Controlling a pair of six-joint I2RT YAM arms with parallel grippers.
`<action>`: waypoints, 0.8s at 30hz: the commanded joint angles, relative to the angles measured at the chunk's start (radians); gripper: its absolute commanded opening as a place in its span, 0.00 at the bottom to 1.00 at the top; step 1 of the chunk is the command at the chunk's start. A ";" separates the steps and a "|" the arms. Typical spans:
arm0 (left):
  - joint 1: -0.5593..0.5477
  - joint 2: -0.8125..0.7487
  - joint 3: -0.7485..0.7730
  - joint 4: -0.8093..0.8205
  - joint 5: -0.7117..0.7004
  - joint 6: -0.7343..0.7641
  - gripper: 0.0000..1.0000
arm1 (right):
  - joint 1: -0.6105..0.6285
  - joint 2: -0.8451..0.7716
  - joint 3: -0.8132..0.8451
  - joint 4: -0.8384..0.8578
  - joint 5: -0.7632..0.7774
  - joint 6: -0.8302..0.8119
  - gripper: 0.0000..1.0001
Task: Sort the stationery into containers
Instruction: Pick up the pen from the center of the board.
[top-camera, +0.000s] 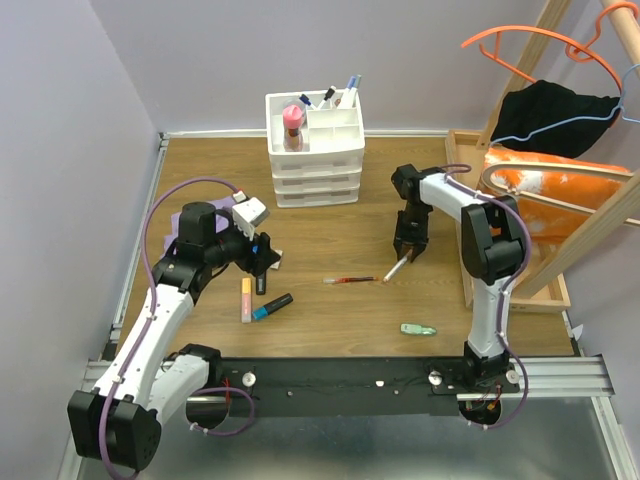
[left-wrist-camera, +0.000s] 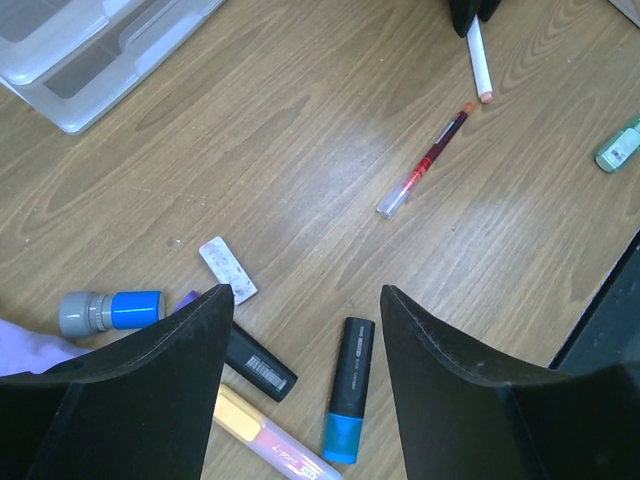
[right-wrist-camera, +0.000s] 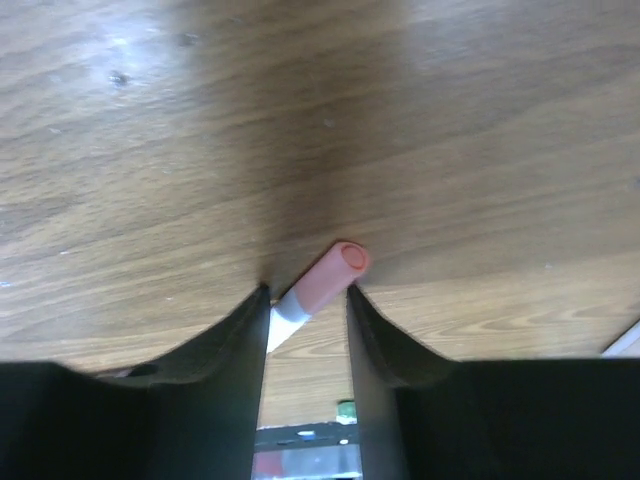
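So the wooden counter (top-camera: 330, 330) had the white drawer organiser (top-camera: 313, 160) sitting at 12 o'clock, with a few pens (top-camera: 335, 95) poking out of its top compartments. The right tool (right-wrist-camera: 307, 295) was over toward 3 o'clock, closing around a white pen (right-wrist-camera: 322, 280) with a pink cap, tip angled down at the wood. The left tool (left-wrist-camera: 305, 295) was at 9 o'clock, fingers spread wide with nothing in them, above a little pile: black highlighter with a blue end (left-wrist-camera: 348, 400), yellow marker (left-wrist-camera: 270, 440), blue-and-grey stub (left-wrist-camera: 110, 310). A red pen (left-wrist-camera: 425, 165) lay mid-counter, and a pale green stubby item (left-wrist-camera: 618, 148) lay around 5 o'clock.
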 joint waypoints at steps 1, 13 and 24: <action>0.006 0.008 0.022 0.028 0.021 -0.009 0.70 | -0.007 0.101 0.041 0.105 -0.044 -0.037 0.28; 0.008 0.009 0.070 -0.012 0.000 0.038 0.70 | 0.053 -0.106 0.121 0.096 -0.205 -0.142 0.01; 0.024 0.054 0.151 -0.023 0.009 0.083 0.71 | 0.118 -0.358 0.377 0.442 -0.432 -0.379 0.01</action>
